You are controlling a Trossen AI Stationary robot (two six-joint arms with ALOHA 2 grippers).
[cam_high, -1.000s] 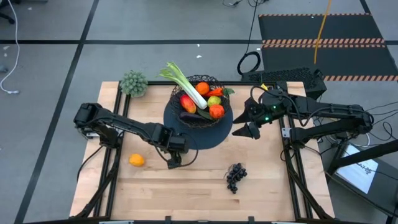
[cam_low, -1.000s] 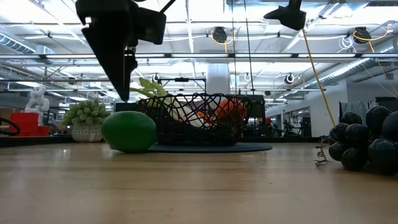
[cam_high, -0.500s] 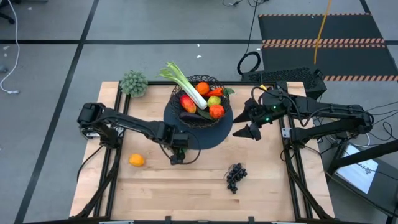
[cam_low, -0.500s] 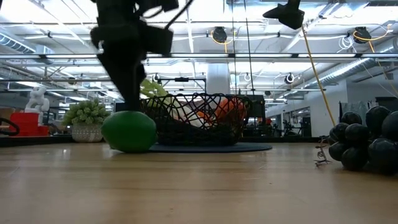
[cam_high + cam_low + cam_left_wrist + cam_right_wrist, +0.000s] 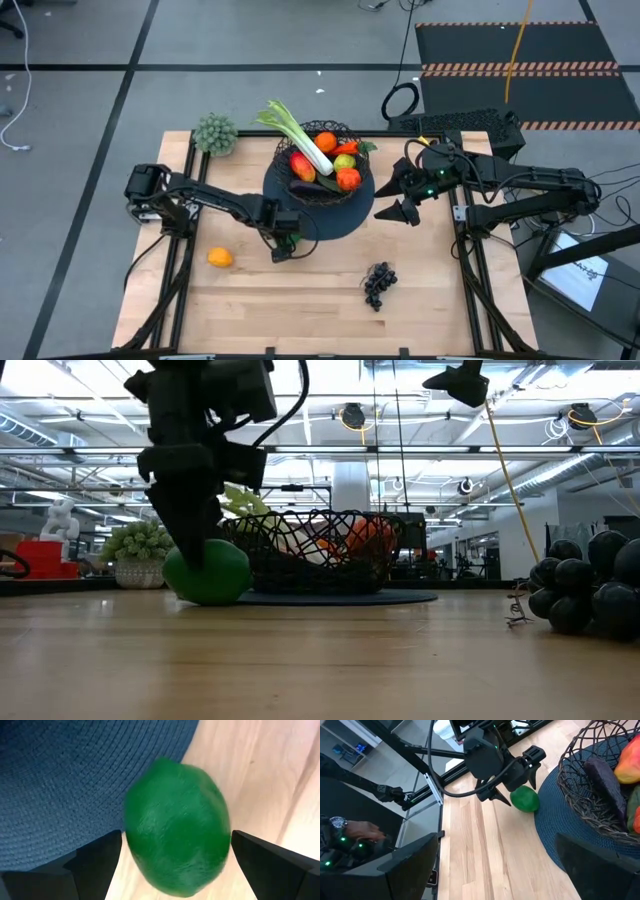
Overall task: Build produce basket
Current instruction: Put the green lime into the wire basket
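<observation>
One green lime [image 5: 176, 826] is seen at the centre of the left wrist view, lying on the bare wood just beside the edge of the round blue mat [image 5: 75, 780]. The left gripper [image 5: 283, 249] is lowered over it with its fingers spread wide, one on each side, not closed on it. In the high view the black wire basket [image 5: 322, 163] is placed just above centre on the mat, filled with a leek [image 5: 300, 134], an orange, a tomato and other produce. An orange fruit [image 5: 220, 257] is left at lower left, dark grapes [image 5: 378, 283] at lower centre. The right gripper [image 5: 398, 195] is held open, empty, right of the mat.
</observation>
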